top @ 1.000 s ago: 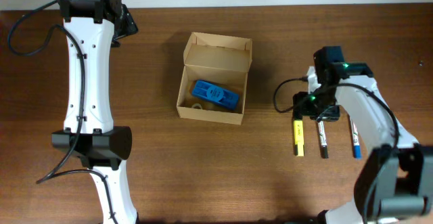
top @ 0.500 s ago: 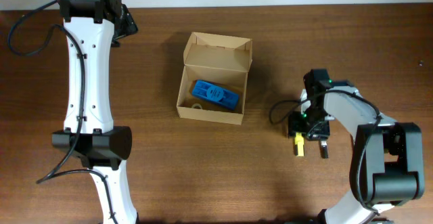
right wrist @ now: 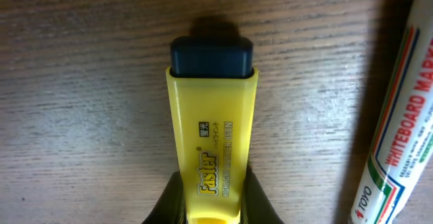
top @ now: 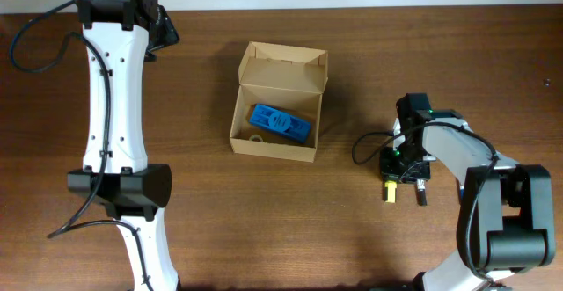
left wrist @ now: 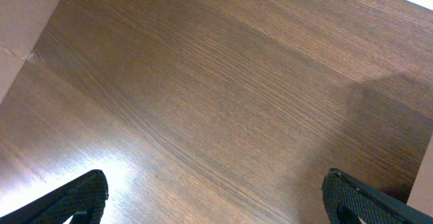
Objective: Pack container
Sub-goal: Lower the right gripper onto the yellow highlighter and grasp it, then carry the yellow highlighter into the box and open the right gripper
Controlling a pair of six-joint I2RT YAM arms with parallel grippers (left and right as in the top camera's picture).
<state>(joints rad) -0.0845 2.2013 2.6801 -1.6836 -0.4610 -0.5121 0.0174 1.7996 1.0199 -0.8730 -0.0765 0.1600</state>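
Tabletop [top: 352,238]: dark wood grain, carrying everything in the scene.
Left arm [top: 110,106]: reaching straight up the robot's left side, well apart from the box, with its wrist camera looking down on bare wood.
Right arm [top: 457,146]: folding back tightly on itself, its wrist pointing down over the pens on the robot's right.
Container [top: 273,148]: sitting near the middle of the tabletop between the two arms, its lid hanging open and the flap standing up at the far edge.
Container handling: it is looking light and thin-walled, stiff enough to keep its shape but likely to dent under a hard pinch and to slide on the smooth wood.
Where to hold: a pinch over one side wall at the rim, or on the flap for closing, is looking safest.
Blue item [top: 280,123]: lying slantwise inside the box; what it is, the overhead view is too coarse to tell.
Left gripper [left wrist: 216,200]: standing wide, holding nothing.
Right gripper [right wrist: 213,197]: pinching the yellow highlighter across its body, a finger pressing each side.
Whiteboard marker [right wrist: 399,129]: lying just beside the highlighter, not touching it.
Yellow highlighter [right wrist: 211,136]: lying flat, dark cap pointing away from the fingers; hard smooth plastic, probably slippery.
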